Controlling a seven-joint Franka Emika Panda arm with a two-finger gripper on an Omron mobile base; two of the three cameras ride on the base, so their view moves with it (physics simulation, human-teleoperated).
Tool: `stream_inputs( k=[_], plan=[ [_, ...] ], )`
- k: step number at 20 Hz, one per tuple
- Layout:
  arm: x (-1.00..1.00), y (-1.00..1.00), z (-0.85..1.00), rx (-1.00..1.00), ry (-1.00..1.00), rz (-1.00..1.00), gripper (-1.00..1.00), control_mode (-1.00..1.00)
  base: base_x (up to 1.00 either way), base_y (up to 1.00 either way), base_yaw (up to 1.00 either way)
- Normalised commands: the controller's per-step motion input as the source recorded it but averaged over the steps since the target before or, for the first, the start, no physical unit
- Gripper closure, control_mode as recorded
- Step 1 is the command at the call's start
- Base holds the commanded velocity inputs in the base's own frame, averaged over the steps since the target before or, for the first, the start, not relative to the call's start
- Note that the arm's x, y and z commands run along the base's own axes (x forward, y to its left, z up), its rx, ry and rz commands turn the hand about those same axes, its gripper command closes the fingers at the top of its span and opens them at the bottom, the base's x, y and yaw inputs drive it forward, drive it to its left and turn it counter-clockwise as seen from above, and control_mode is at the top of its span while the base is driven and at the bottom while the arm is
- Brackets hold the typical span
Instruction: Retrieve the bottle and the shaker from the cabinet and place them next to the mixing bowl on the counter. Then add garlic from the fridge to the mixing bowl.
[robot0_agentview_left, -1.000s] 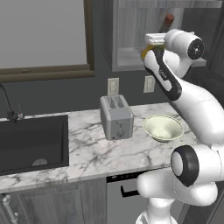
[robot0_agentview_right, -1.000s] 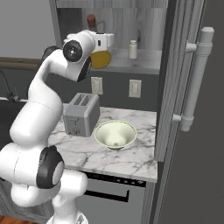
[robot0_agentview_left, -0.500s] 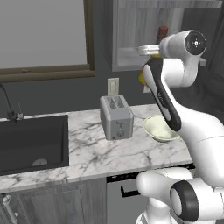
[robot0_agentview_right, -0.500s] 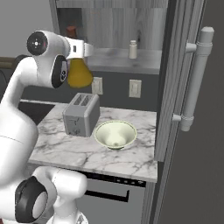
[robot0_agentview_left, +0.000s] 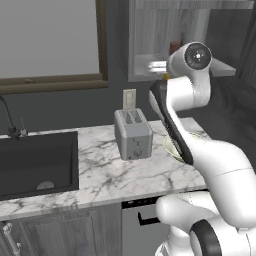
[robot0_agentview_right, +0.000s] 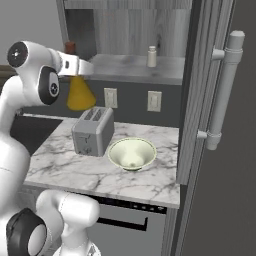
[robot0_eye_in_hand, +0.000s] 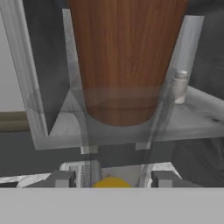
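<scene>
Right base view: gripper (robot0_agentview_right: 75, 67) clamps the bottle (robot0_agentview_right: 81, 95) at the neck, under the stopper (robot0_agentview_right: 70, 47)
Bottle place: in the air above the toaster (robot0_agentview_right: 92, 131), left of the mixing bowl (robot0_agentview_right: 132, 153)
Handling: likely glass, slick, bottom-heavy with liquid, fragile; neck grip suits, keep upright
Shaker (robot0_agentview_right: 152, 56): on the cabinet (robot0_agentview_right: 165, 75) shelf, above the toaster and to its right

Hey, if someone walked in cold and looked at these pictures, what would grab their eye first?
Most likely the cone-shaped flask of amber-yellow liquid, hanging in the white arm's gripper above the silver toaster, out in front of the grey wood-grain cabinet. Next, the wide pale cream-green bowl beside the toaster on the white marble counter. A tiny pale shaker stands on the cabinet shelf.
</scene>
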Motion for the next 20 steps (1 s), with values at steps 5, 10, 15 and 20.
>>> stream_inputs(
  k=[5, 10, 15, 20],
  plan=[
    [-0.08, 0.09, -0.37, 0.0, 0.02, -0.17, 1.0, -1.0, 0.0, 0.0, 0.0],
    [-0.27, 0.0, -0.26, 0.02, 0.08, -0.2, 1.0, -1.0, 0.0, 0.0, 0.0],
    [-0.19, 0.09, -0.54, 0.0, 0.05, -0.2, 1.0, -1.0, 0.0, 0.0, 0.0],
    [-0.11, 0.13, -0.73, 0.0, 0.02, -0.16, 1.0, -1.0, 0.0, 0.0, 0.0]
  ],
)
